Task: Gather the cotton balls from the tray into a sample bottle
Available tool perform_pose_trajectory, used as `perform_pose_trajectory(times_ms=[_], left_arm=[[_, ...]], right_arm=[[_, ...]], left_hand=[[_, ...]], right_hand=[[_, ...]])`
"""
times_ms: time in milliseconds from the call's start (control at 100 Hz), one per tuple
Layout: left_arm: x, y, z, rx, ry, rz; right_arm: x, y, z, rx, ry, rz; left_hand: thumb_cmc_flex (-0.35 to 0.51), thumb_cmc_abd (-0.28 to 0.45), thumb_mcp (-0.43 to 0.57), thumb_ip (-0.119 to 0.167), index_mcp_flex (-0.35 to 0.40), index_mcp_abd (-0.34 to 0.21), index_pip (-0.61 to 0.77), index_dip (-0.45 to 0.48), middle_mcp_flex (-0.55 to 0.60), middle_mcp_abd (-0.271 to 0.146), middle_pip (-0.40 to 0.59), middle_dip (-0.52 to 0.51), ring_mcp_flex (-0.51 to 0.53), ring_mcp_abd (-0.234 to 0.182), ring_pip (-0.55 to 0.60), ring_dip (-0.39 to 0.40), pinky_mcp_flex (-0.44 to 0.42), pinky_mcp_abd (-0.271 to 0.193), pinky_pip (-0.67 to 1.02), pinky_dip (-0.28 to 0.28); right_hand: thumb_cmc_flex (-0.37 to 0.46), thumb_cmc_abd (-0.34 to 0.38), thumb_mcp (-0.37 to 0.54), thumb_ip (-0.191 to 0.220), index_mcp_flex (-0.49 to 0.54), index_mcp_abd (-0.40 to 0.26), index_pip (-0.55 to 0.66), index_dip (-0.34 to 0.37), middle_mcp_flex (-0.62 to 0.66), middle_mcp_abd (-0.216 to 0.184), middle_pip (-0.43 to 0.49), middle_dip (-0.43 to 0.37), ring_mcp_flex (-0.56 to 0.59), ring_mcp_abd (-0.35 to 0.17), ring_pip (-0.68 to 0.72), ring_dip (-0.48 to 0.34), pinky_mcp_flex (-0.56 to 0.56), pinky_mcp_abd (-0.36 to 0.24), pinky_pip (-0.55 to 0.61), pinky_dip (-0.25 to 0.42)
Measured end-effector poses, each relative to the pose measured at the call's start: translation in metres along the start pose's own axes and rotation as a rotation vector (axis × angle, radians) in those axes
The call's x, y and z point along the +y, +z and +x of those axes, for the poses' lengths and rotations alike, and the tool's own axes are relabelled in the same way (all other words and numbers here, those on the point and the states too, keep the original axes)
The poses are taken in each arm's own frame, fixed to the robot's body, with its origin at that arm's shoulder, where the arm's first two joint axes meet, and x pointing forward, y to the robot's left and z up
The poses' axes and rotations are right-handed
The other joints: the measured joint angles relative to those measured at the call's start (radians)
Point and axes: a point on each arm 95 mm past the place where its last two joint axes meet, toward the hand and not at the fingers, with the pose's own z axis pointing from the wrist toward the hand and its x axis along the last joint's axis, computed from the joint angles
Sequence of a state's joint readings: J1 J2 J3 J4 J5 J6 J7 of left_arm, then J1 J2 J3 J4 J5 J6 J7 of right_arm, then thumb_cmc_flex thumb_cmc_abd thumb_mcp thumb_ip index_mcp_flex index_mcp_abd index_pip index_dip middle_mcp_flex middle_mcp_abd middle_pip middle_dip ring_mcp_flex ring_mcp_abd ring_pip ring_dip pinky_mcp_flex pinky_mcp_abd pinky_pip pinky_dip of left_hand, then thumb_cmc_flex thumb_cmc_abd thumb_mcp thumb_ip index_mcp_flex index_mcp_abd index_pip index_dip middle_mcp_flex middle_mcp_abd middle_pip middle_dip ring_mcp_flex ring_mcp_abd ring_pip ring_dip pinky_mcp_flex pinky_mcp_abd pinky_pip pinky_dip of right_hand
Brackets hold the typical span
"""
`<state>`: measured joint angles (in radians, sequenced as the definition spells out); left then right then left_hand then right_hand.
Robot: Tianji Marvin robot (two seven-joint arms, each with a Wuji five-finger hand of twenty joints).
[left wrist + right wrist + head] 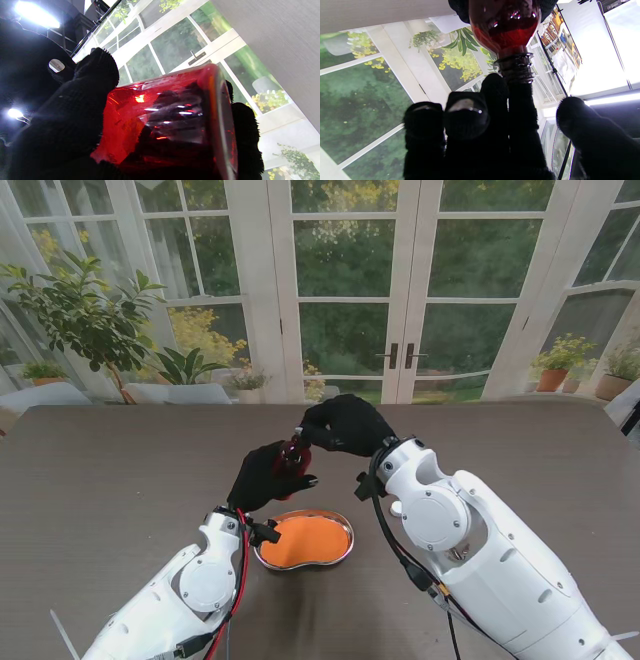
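From the stand, the black-gloved left hand (268,477) grips a red sample bottle (292,454) above the counter (120,470), beyond an orange-lined tray (303,541). The right hand (345,423) meets the bottle's top. The left wrist view shows fingers (75,110) wrapped around red glass. The right wrist view shows fingertips (520,105) at the threaded neck, perhaps pinching something unseen.

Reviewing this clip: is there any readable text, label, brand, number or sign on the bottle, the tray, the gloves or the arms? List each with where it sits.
None can be read.
Red sample bottle: no label or print visible.
Tray: bare metal rim, no marking.
Left hand and right hand: plain black gloves.
White arm housings: no lettering visible in the stand view.
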<state>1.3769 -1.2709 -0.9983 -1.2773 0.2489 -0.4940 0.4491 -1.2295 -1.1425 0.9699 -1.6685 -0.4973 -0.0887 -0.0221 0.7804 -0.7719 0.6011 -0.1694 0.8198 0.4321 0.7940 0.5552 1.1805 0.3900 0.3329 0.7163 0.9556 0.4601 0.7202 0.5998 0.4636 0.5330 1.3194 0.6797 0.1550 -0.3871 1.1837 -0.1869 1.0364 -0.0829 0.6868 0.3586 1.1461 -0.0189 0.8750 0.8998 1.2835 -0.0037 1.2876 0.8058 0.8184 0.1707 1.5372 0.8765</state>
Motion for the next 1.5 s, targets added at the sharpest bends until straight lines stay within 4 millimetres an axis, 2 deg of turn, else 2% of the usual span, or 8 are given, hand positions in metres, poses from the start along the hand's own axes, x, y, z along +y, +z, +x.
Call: perform_pose_trajectory(times_ms=[150,330,400,460,570,740,980,1500], left_arm=[[-0.0001,-0.0006,-0.0007,-0.002,0.001,0.000],[-0.0003,-0.0002,-0.0001,-0.001,0.002,0.000],[-0.0004,0.0003,0.0002,0.001,0.002,0.000],[-0.0004,0.0008,0.0007,0.002,0.002,0.001],[-0.0007,0.0015,0.0010,0.003,0.001,0.001],[-0.0008,0.0018,0.0011,0.003,0.001,0.002],[-0.0009,0.0020,0.0010,0.003,0.001,0.002],[-0.0014,0.0029,0.0012,0.005,0.002,0.003]], right_arm=[[-0.0001,-0.0002,-0.0001,0.002,-0.012,0.004],[0.0012,-0.0016,-0.0011,-0.005,-0.016,-0.013],[0.0024,-0.0022,-0.0009,-0.009,-0.016,-0.027],[0.0034,-0.0024,-0.0008,-0.011,-0.016,-0.038],[0.0055,-0.0027,-0.0003,-0.011,-0.017,-0.050],[0.0073,-0.0028,0.0008,-0.005,-0.032,-0.051],[0.0074,-0.0022,0.0015,-0.002,-0.024,-0.048],[0.0091,-0.0008,0.0024,0.004,-0.045,-0.073]], left_hand=[[0.000,0.000,0.000,0.000,0.002,0.000,0.000,0.000,0.000,0.000,0.000,0.000,0.000,0.000,0.000,0.000,0.000,0.000,0.000,0.000],[0.000,0.000,0.000,0.000,0.002,0.000,0.000,0.000,0.000,0.000,0.001,0.000,0.000,0.000,0.000,0.000,0.000,0.000,0.000,0.000],[0.000,0.000,0.000,0.000,0.002,0.000,0.000,0.000,0.000,0.000,0.001,0.000,0.000,0.000,0.000,0.000,0.000,0.000,0.000,0.000],[0.000,0.000,0.000,0.000,0.002,0.000,0.000,0.001,0.000,0.000,0.001,0.000,0.000,0.000,0.000,0.000,0.000,0.000,0.000,0.000],[0.000,0.000,0.000,0.000,0.002,0.000,0.000,0.001,0.000,0.000,0.001,0.000,0.000,0.000,0.000,0.000,0.000,0.000,0.000,0.000],[0.000,0.000,0.000,0.000,0.002,0.000,0.000,0.001,0.000,0.000,0.001,0.000,0.000,0.000,0.000,0.000,0.000,0.000,0.000,0.000],[0.000,0.000,0.000,0.000,0.002,0.000,0.000,0.001,0.000,0.000,0.001,0.000,0.000,0.000,0.000,0.000,0.000,0.000,0.000,0.000],[0.000,0.000,0.000,0.000,0.003,0.000,-0.001,0.001,0.000,0.000,0.002,0.000,0.000,0.000,0.000,0.000,0.000,0.000,0.000,0.000]], right_hand=[[-0.017,0.056,-0.029,0.000,0.000,0.002,-0.010,0.001,-0.027,0.011,-0.011,0.000,0.000,0.000,-0.023,-0.009,-0.017,0.000,0.000,0.001],[-0.024,0.052,-0.042,0.011,0.000,-0.003,-0.014,0.012,-0.038,0.013,-0.012,0.000,0.000,0.003,-0.031,-0.010,-0.022,0.000,0.000,0.002],[-0.018,0.006,-0.032,0.008,0.001,-0.012,-0.004,0.012,-0.038,0.013,-0.012,-0.002,0.000,0.003,-0.031,-0.010,-0.022,0.000,0.000,0.002],[0.042,-0.085,0.001,-0.043,-0.017,-0.019,0.066,-0.048,-0.038,0.013,-0.012,-0.004,0.000,0.003,-0.031,-0.010,-0.022,0.000,0.000,0.002],[0.119,-0.228,0.044,-0.110,-0.064,-0.031,0.173,-0.089,-0.038,0.012,-0.011,-0.004,0.000,0.003,-0.031,-0.010,-0.017,0.000,0.000,0.002],[0.218,-0.342,0.096,-0.132,-0.107,-0.033,0.270,-0.124,-0.038,0.007,-0.010,0.000,0.000,0.000,-0.031,-0.010,-0.016,0.000,0.000,0.002],[0.294,-0.343,0.126,-0.143,-0.110,-0.017,0.304,-0.161,-0.038,0.006,-0.010,0.011,0.000,0.000,-0.031,-0.010,-0.014,0.000,0.000,0.002],[0.283,-0.358,0.126,-0.143,-0.103,-0.028,0.401,-0.120,-0.013,-0.001,0.013,0.031,0.000,-0.010,-0.014,-0.010,0.012,0.000,0.000,0.002]])
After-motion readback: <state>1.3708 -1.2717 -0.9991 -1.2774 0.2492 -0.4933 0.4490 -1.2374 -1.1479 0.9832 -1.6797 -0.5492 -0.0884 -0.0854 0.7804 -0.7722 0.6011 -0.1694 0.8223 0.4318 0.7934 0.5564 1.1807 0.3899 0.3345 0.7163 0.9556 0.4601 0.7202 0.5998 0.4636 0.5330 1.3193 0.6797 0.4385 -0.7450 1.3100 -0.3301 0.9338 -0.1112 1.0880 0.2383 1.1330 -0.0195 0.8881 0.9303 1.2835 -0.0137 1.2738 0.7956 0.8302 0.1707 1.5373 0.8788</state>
